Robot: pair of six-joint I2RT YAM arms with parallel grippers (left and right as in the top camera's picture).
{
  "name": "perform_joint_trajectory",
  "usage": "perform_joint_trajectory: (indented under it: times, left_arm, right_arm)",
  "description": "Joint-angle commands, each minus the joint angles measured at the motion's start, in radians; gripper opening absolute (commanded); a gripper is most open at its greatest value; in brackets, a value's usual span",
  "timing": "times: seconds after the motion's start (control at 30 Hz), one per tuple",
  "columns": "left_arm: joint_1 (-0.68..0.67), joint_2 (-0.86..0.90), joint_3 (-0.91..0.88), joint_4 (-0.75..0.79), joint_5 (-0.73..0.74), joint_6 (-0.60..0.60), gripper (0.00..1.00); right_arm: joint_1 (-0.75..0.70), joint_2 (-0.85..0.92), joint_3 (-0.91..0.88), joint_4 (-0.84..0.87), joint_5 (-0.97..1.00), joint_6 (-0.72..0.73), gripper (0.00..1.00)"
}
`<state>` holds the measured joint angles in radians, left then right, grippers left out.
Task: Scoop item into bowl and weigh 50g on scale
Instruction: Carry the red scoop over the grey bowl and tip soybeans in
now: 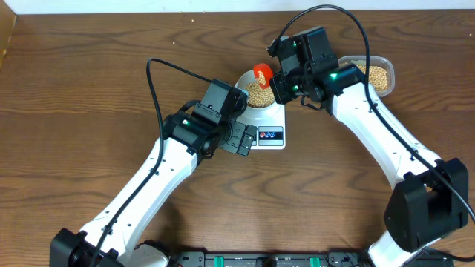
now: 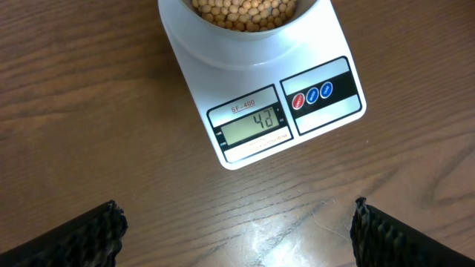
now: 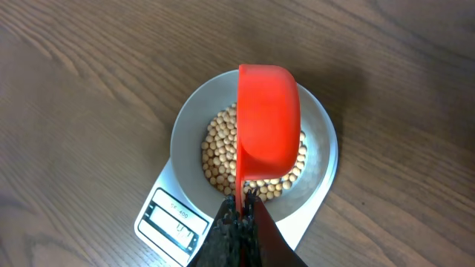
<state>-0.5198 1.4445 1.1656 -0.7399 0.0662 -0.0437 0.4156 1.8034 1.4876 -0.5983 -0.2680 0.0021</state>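
Note:
The white scale (image 1: 269,136) carries the pale bowl (image 1: 252,115), which holds many tan beans (image 1: 258,94). The scale's display (image 2: 252,122) reads about 42 in the left wrist view. My right gripper (image 3: 241,211) is shut on the handle of a red scoop (image 3: 267,122), held tipped over the bowl (image 3: 319,133) and beans (image 3: 219,152). The scoop also shows from overhead (image 1: 261,73). My left gripper (image 2: 234,230) is open and empty over bare table just in front of the scale (image 2: 326,119).
A clear plastic tub (image 1: 387,72) with more beans stands at the back right, behind my right arm. The wooden table (image 1: 89,89) spreads to the left and front.

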Motion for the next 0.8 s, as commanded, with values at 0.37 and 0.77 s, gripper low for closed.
perform_joint_trajectory:
  times: [0.37,0.77]
  left_arm:
    - [0.002,-0.008,0.005,-0.004,0.002,0.018,0.99]
    - [0.002,-0.008,0.005,-0.004,0.002,0.018,0.99]
  right_arm:
    - [0.005,-0.018,0.001,0.000,0.007,-0.019,0.01]
    - [0.005,-0.018,0.001,0.000,0.003,-0.124,0.01]
